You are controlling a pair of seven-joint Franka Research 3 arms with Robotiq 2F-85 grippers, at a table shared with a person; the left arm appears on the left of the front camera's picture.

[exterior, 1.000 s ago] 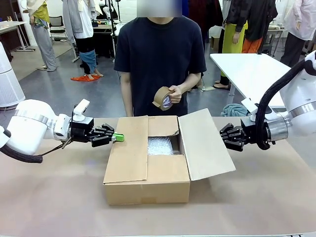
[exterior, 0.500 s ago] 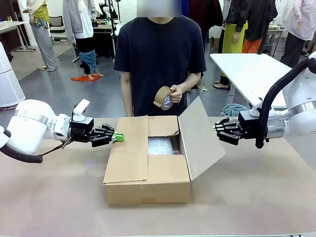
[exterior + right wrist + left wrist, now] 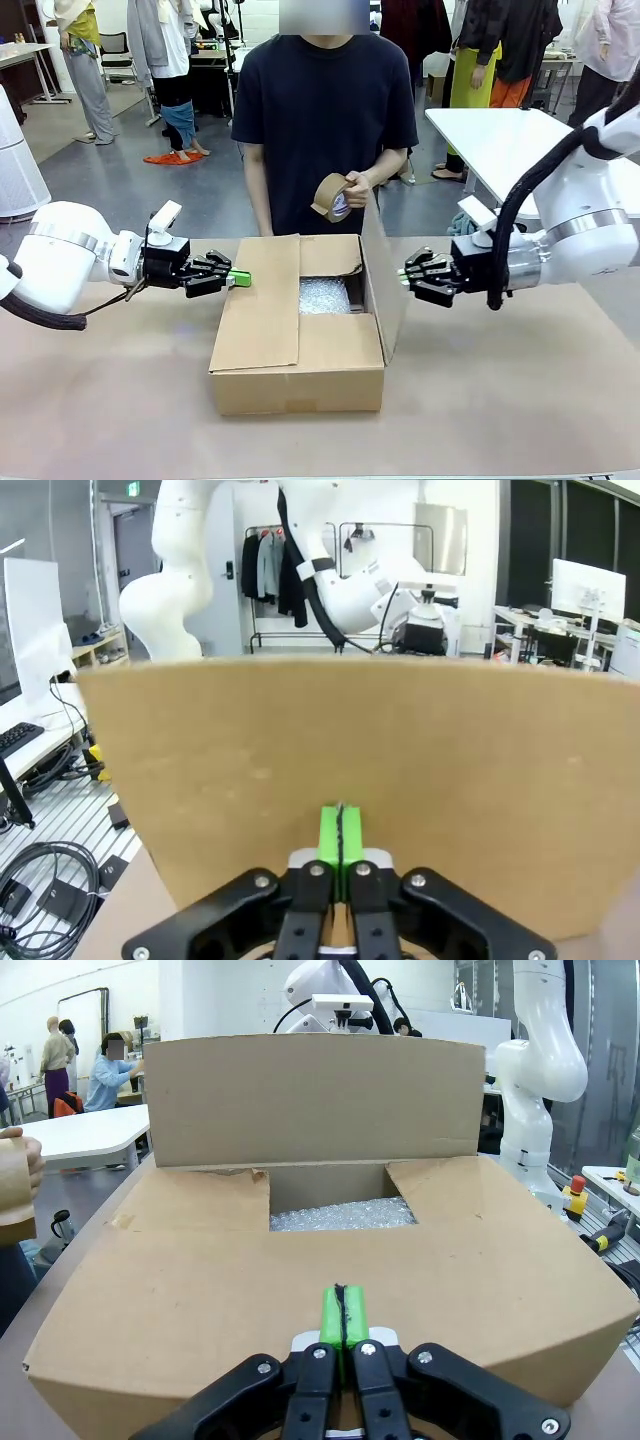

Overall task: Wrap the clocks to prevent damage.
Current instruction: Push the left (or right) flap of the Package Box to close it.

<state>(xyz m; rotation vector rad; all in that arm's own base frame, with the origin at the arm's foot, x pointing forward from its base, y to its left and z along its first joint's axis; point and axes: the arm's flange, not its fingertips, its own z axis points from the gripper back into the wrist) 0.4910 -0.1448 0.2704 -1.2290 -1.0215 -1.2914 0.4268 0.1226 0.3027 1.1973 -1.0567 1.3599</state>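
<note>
A cardboard box (image 3: 300, 385) stands mid-table. Bubble wrap (image 3: 325, 296) shows through its open top; the clocks are hidden. The left flap (image 3: 260, 305) lies folded down over the box. My left gripper (image 3: 240, 279) is shut, its green tips at that flap's outer edge, as the left wrist view shows (image 3: 342, 1320). The right flap (image 3: 380, 270) stands nearly upright. My right gripper (image 3: 403, 278), also shut and holding nothing, has its tips against the flap's outer face (image 3: 400, 770). Across the table, a person holds a roll of brown tape (image 3: 330, 198).
The person stands close behind the box at the table's far edge. A white table (image 3: 510, 140) stands at the back right, with a teal cloth (image 3: 475, 222) near it. Bare tabletop (image 3: 520, 400) lies in front of and beside the box.
My right gripper has moved left and pushed the right flap from lying outward to nearly upright. The left arm and the person's tape roll have stayed put.
</note>
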